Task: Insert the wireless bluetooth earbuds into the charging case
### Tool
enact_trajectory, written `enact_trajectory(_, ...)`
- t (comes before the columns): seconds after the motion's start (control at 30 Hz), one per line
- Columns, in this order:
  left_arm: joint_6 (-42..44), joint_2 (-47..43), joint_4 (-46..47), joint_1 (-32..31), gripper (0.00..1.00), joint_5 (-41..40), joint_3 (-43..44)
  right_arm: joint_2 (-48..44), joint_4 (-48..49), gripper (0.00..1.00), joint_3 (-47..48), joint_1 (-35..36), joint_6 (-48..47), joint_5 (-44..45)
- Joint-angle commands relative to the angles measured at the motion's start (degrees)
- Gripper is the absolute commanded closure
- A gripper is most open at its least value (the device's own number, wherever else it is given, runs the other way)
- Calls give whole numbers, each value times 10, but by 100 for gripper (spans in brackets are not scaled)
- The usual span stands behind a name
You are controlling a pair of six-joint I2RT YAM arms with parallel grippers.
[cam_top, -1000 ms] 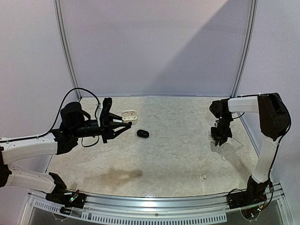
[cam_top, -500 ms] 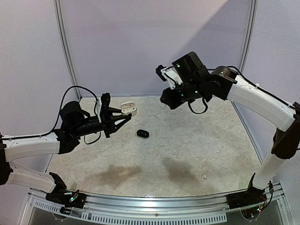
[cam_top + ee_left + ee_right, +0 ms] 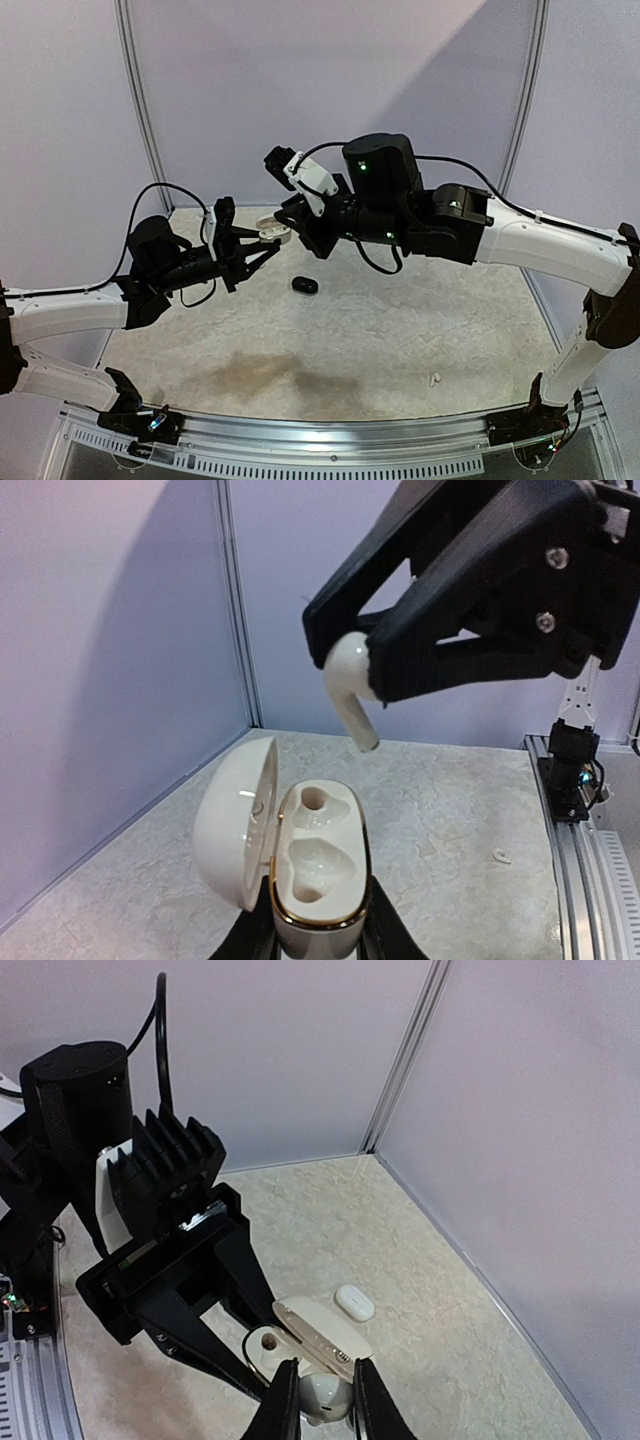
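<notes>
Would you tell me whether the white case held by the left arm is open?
Open: the white case has its lid swung aside, and both wells are bare.

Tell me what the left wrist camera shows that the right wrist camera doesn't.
Only left wrist: the held bud's stem pointing down above the open case's two empty wells, and a loose white bit on the table. Only right wrist: a closed white case on the table. Both: the left claw holding the open case, the right claw pinching the bud.
</notes>
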Motion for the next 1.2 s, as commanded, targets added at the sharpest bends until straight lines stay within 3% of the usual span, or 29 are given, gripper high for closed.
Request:
enact_trajectory(0.0,-8,-11,8,-7,100,4,8,-4,97,100,-24,2,-26,12)
enact_trajectory(0.63,-73,-6,25,-7,100,6,25,25,62,100,-25,2,-59,29)
enact_trajectory(1.17,-73,-6,32,-7,100,2,28,26,47,100,-37,2,-87,45)
